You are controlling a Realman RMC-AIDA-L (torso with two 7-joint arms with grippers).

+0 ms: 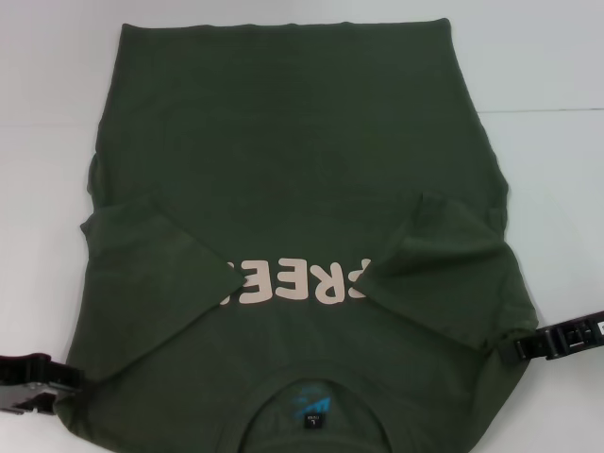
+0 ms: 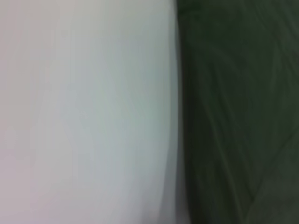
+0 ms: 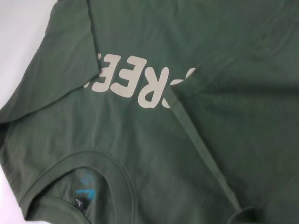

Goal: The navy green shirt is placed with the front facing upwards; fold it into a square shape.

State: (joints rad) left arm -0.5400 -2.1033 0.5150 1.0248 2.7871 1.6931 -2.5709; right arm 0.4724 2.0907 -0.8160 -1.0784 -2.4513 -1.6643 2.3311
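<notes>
The navy green shirt (image 1: 302, 160) lies flat on the white table, front up, with its collar and blue label (image 1: 310, 408) nearest me. Both sleeves are folded inward over the chest, and they cover the ends of the pale letters (image 1: 297, 283). My left gripper (image 1: 42, 385) sits low at the shirt's near left edge, by the shoulder. My right gripper (image 1: 517, 347) is at the near right edge, where the cloth puckers around its tip. The right wrist view shows the shirt's collar (image 3: 84, 168), the letters (image 3: 140, 84) and a folded sleeve (image 3: 233, 93). In the left wrist view only the shirt's edge (image 2: 233, 112) shows.
Bare white table (image 1: 57, 113) shows to the left, to the right and beyond the hem. A faint seam line (image 1: 547, 111) crosses the table at the far right.
</notes>
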